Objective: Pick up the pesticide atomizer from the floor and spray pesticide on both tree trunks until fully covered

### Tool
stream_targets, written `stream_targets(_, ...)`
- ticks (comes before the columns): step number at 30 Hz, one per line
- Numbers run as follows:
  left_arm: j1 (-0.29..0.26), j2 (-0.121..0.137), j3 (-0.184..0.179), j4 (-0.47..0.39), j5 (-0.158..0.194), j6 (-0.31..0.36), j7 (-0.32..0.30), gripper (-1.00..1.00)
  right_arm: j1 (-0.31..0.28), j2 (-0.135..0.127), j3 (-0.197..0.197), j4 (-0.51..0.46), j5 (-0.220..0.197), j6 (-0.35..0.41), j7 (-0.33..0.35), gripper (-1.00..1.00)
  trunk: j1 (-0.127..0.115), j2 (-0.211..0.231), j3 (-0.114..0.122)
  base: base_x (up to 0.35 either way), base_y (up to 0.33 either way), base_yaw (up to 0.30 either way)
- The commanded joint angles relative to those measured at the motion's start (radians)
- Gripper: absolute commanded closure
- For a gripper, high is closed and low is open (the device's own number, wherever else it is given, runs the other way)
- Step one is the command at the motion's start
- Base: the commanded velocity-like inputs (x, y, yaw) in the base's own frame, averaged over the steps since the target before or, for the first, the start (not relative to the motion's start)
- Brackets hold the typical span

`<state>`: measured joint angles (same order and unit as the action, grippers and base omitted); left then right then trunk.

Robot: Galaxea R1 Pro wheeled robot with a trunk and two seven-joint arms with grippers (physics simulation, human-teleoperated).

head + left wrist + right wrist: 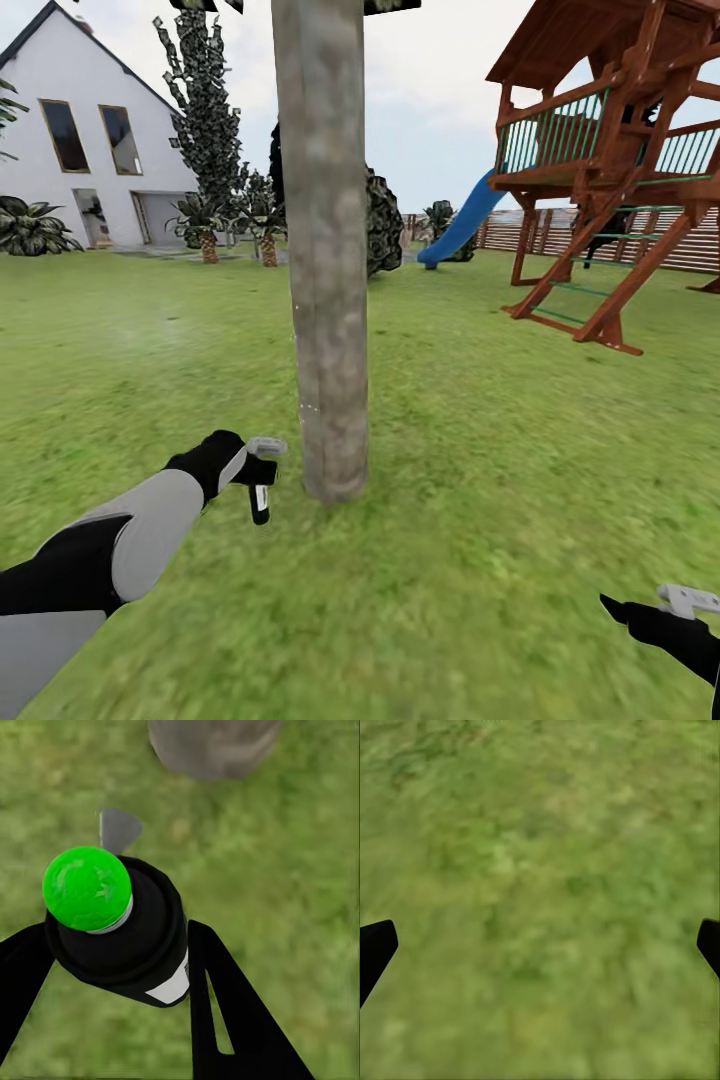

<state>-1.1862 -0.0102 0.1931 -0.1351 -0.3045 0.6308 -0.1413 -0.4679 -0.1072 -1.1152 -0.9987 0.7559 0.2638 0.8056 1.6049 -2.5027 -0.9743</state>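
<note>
Left hand (250,470) clamped on the pesticide atomizer (260,497), fingers (225,1020) either side of its dark body, bottle hanging below the hand just left of the tree trunk (325,250), near its base, above the grass (450,420). Right hand (640,615), well right of the trunk, fingers spread apart over grass, holding nothing.

- The thick grey-brown tree trunk (325,250) in front of you looks rough, mottled and matt, like bark.
- Your small black spray bottle (131,937) reads as smooth, faintly shiny plastic, with a glossy green cap (86,888).
- The green grass lawn (480,450) is soft, blurry and matt.
- Far right, the reddish-brown play tower (610,170) looks like stained wood; its blue slide (462,222) looks like smooth plastic.
</note>
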Motion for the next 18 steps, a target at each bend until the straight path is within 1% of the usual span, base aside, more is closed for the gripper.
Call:
stream_targets(1,0.0,0.0,0.002,-0.033,0.003,0.034,0.0,1.0,0.0,0.0,0.0,0.0,0.0,0.0,0.0,-1.0,0.0,0.0,0.0,0.011,-0.029,0.015)
stream_targets(2,0.0,0.0,0.002,-0.088,0.002,0.089,-0.001,1.0,0.0,0.0,0.0,0.0,0.0,0.0,0.0,-1.0,0.0,0.0,0.0,0.005,-0.015,0.007)
stream_targets(3,0.0,0.0,0.001,-0.128,0.002,0.126,-0.001,1.0,0.0,0.0,0.0,0.0,0.0,0.0,0.0,-1.0,0.0,0.0,0.0,0.003,-0.01,0.005)
stream_targets(5,0.0,0.0,0.0,-0.236,0.001,0.217,-0.002,1.0,0.0,0.0,0.0,0.0,0.0,0.0,0.0,-1.0,0.0,0.0,0.0,0.001,-0.004,0.002)
stream_targets(6,-0.002,-0.001,-0.001,-0.267,0.0,0.251,-0.003,1.0,0.0,0.0,0.0,0.0,0.0,0.0,0.001,-1.0,0.0,0.0,0.0,0.0,-0.001,0.001)
stream_targets(7,-0.004,-0.001,-0.002,-0.283,0.0,0.271,-0.003,1.0,0.0,0.0,0.0,0.0,0.0,0.0,0.0,-1.0,0.0,0.0,0.0,0.0,0.0,0.0)
stream_targets(9,-0.007,-0.003,-0.004,-0.296,-0.001,0.286,-0.004,1.0,0.0,0.0,0.0,0.0,-0.001,0.0,0.0,-1.0,0.0,0.0,0.0,0.0,0.0,0.0)
stream_targets(11,-0.012,-0.016,-0.01,-0.3,-0.002,0.291,-0.005,1.0,0.0,0.0,-0.001,0.0,-0.001,0.0,0.002,-1.0,0.0,0.0,0.0,0.0,0.0,-0.027)
stream_targets(13,-0.027,-0.021,-0.012,-0.3,-0.002,0.302,-0.006,1.0,0.0,0.0,-0.001,-0.001,-0.001,0.0,0.003,-1.0,0.0,0.0,0.0,0.0,0.0,-0.193)
stream_targets(14,-0.031,-0.021,-0.013,-0.3,-0.002,0.32,-0.006,1.0,0.0,0.0,-0.001,-0.001,-0.001,0.0,0.004,-1.0,0.0,0.0,0.0,0.0,0.0,-0.262)
stream_targets(15,-0.034,-0.02,-0.024,-0.3,-0.002,0.332,-0.006,1.0,0.0,0.0,-0.002,-0.001,-0.001,0.0,0.004,-1.0,0.0,0.0,0.0,0.0,0.0,-0.281)
stream_targets(16,-0.035,-0.019,-0.051,-0.3,-0.002,0.339,-0.007,1.0,0.0,0.0,-0.002,-0.001,-0.001,0.0,0.003,-1.0,0.0,0.0,0.0,0.0,0.0,-0.29)
stream_targets(18,-0.036,-0.016,-0.127,-0.297,-0.002,0.347,-0.007,1.0,0.0,0.0,-0.002,-0.002,-0.001,0.0,0.003,-1.0,0.0,0.0,0.0,0.0,0.0,-0.271)
